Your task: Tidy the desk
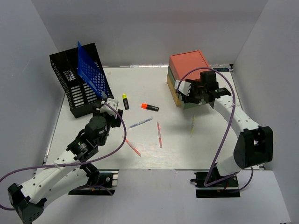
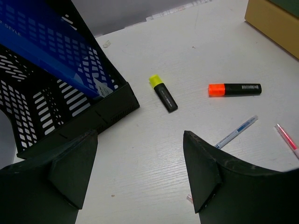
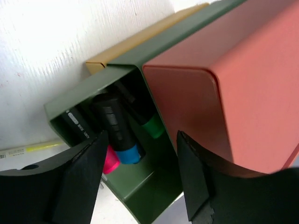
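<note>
While left gripper (image 2: 140,140) hangs over desk (image 1: 177,149) near 9 o'clock, fingers spread wide, nothing held. Desk lies flat ahead of both arm bases, under everything. Rack (image 1: 77,88) at 10 o'clock, blue folder (image 1: 91,70) leaning in it. Yellow marker (image 1: 125,101), orange marker (image 1: 149,107) near middle. Pen (image 1: 140,122) at their 6 o'clock. Right gripper (image 3: 140,140) at drawer box (image 1: 189,63), 2 o'clock, fingers apart, gripping nothing. Green drawer (image 3: 140,186) open; blue-cap marker (image 3: 119,135) inside.

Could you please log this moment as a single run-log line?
left gripper open above desk | right gripper open over green drawer | blue-capped highlighter inside it | yellow highlighter, orange highlighter loose on desk
</note>
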`<state>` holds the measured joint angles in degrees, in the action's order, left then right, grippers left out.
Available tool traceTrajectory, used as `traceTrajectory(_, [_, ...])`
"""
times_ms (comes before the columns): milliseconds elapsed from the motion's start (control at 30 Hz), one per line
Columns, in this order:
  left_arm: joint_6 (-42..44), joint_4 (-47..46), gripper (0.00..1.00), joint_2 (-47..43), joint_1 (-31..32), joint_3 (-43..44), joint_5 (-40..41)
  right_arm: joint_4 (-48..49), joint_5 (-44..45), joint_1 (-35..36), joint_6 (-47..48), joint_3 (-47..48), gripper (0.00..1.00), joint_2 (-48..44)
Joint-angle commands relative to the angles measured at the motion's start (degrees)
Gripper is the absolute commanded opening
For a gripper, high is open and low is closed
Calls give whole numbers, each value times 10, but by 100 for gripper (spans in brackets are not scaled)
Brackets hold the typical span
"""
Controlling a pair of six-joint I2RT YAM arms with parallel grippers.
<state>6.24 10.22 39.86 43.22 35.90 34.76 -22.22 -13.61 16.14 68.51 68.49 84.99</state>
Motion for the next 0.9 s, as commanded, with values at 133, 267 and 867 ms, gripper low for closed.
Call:
traceTrajectory(133, [2, -10, 83, 1, -1, -7, -15, 23, -49, -21, -84, 24, 65, -47])
traceTrajectory(267, [-5, -16, 74, 8, -1, -7, -44, 65, -133, -29, -271, -21, 31, -151])
traceTrajectory(867, [-245, 106, 85, 455, -1, 326, -164, 162, -398, -79, -718, -168, 89, -178])
